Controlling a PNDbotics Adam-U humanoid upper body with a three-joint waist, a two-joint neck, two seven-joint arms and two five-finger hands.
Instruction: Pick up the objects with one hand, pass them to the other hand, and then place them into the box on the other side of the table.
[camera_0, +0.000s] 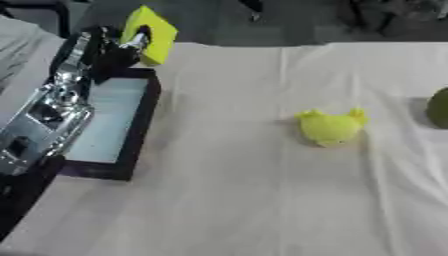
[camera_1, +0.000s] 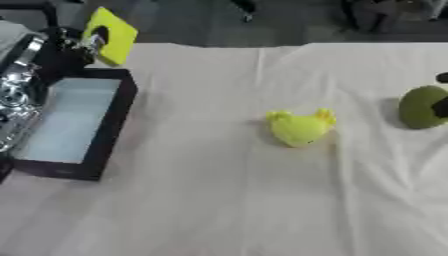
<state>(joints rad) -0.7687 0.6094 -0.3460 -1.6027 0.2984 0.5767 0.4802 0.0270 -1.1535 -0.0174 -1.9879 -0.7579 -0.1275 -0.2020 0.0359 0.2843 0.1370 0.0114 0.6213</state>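
Right hand shows only as dark fingertips at the right edge of the right eye view, beside the green object (camera_1: 423, 106); green object is cut off by the frame in the left eye view, whole in the right eye view, sitting near the table's right edge; what it is cannot be told, only a rounded olive-green shape. Left hand (camera_0: 116, 47) is at the table's far left corner, above the far end of the box (camera_0: 140, 120); its fingers are dark and partly hidden behind the yellow block (camera_0: 150, 34), curled around it and pinching it; block is tilted, held clear of the table, over the box's far edge. Box is black-walled with a pale floor, along the table's left edge; left arm covers part of its left wall. Yellow plush (camera_0: 331, 127) lies on the white cloth (camera_0: 236, 200) mid-table, well apart from the box.
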